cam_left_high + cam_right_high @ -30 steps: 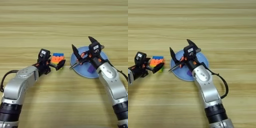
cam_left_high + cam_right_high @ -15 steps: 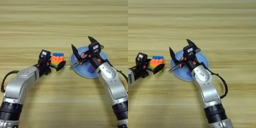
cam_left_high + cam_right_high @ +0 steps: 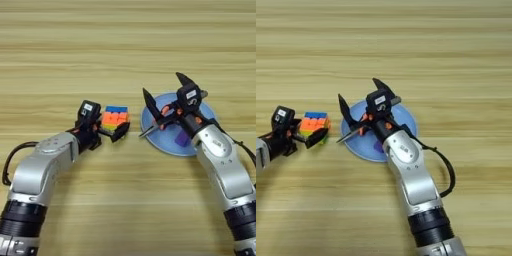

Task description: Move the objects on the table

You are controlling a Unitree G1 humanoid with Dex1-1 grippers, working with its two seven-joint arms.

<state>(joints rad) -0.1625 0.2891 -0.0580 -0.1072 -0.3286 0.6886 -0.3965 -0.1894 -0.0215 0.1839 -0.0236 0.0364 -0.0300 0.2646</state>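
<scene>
Silver arm shells w/ black wrist cuffs & cables, black two-finger end effectors, orange accents, white labels.

Light tan wooden table (image 3: 125, 45) with long horizontal plank grain fills the whole view, evenly lit

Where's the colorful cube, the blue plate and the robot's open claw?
puzzle cube (image 3: 115, 118), left eye view, on its orange face.
blue plate (image 3: 406, 118), right eye view, on its bare right rim.
right gripper (image 3: 165, 96), left eye view, midway between its spread fingertips.
</scene>
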